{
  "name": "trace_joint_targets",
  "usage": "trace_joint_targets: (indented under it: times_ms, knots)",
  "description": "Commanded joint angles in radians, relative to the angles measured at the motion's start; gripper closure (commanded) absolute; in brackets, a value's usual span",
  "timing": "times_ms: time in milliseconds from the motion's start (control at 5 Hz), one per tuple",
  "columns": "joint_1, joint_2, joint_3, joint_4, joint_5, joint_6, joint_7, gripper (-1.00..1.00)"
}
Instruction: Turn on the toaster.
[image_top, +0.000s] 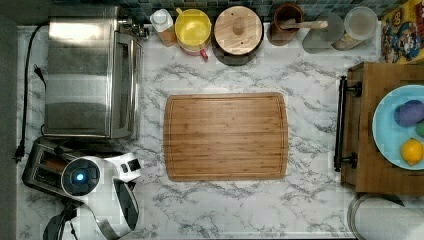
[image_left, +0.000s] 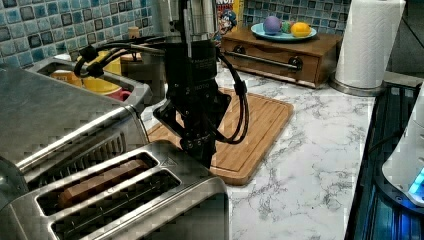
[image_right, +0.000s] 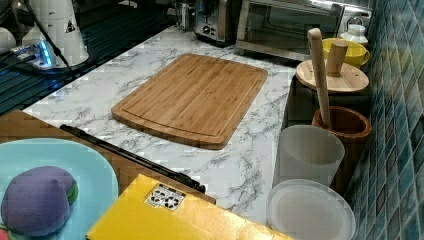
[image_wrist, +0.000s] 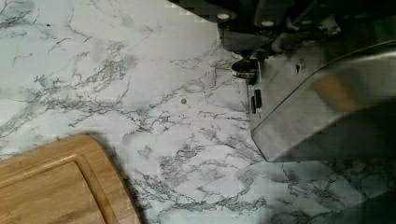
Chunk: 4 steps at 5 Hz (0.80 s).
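The toaster (image_left: 125, 200) is a small steel box at the left view's lower left, with a brown slice in one of its two long slots. In the top view the toaster (image_top: 40, 165) sits at the lower left, half covered by my white arm (image_top: 100, 180). My black gripper (image_left: 202, 150) hangs straight down at the toaster's end that faces the cutting board, its fingers drawn together to a point against the top edge. In the wrist view the toaster's steel end (image_wrist: 322, 102) is close below, with a small dark knob (image_wrist: 245, 67) right under my gripper.
A large steel toaster oven (image_top: 85, 70) stands just behind the toaster. A wooden cutting board (image_top: 225, 136) lies mid-counter. Jars and cups (image_top: 237, 32) line the tiled back wall. A wooden drawer box (image_top: 385, 125) holds a blue plate, with a paper towel roll (image_left: 367, 45) beside it.
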Motion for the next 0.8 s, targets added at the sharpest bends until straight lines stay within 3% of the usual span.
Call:
trace_joint_targets:
  times_ms: [200,800]
  knots:
    - [0.079,0.091,0.096,-0.279,0.073,0.125,-0.011,1.0]
    - [0.14,0.376,0.032,-0.316,-0.121,0.273,0.165,1.0]
